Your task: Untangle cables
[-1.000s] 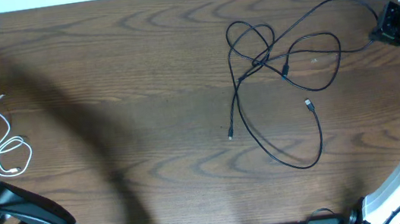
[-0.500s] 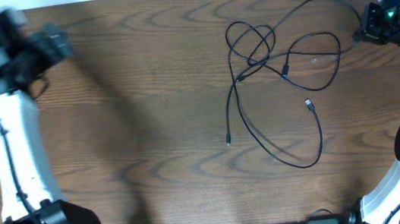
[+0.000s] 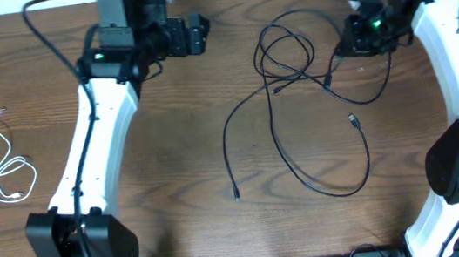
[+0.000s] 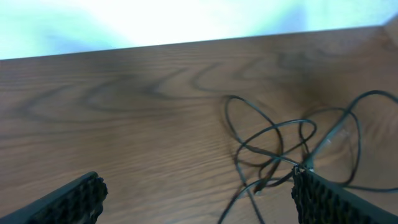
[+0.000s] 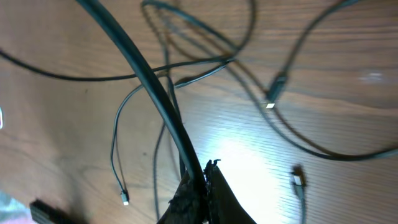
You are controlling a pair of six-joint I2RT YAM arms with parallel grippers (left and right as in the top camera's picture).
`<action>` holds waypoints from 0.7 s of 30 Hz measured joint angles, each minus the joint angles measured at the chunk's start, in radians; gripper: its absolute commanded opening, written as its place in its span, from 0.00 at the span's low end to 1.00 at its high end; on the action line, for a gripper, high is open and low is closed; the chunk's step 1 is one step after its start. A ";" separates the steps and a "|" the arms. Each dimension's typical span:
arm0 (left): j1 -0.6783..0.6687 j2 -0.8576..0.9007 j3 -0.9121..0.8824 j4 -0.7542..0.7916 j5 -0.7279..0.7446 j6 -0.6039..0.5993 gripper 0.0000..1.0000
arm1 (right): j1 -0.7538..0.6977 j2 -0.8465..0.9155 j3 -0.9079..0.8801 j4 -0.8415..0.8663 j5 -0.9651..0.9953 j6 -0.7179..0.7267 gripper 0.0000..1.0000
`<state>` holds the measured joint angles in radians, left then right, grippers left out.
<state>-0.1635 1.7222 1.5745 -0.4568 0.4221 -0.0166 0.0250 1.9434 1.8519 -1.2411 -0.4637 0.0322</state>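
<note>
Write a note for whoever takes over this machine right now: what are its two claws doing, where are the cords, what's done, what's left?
Left gripper: open, empty, over the far side of the table, left of the tangle.
Right gripper: shut on one of the black cables, at the tangle's right edge.
Black cables: looped across each other, right of centre.
White cable: alone near the left edge, loosely coiled.
Done: white cable lies separate.
Left: part the two black ones.

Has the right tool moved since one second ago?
Yes. The right tool, shut on a black cable, has moved left, closer to the white cable, which has stayed put.
</note>
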 measured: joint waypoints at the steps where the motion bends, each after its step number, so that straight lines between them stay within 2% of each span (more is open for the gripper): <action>1: -0.012 0.008 0.000 0.008 0.001 0.002 0.98 | 0.016 0.000 0.000 -0.001 0.000 0.000 0.01; 11: -0.116 0.059 0.000 0.055 0.032 0.030 0.98 | 0.163 0.000 0.000 -0.005 -0.004 -0.007 0.01; 21: -0.145 0.233 0.000 0.080 0.051 0.048 0.98 | 0.175 0.000 0.000 -0.026 -0.008 -0.034 0.01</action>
<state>-0.3088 1.9549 1.5745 -0.3771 0.4732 0.0319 0.2005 1.9434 1.8519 -1.2671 -0.4717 -0.0017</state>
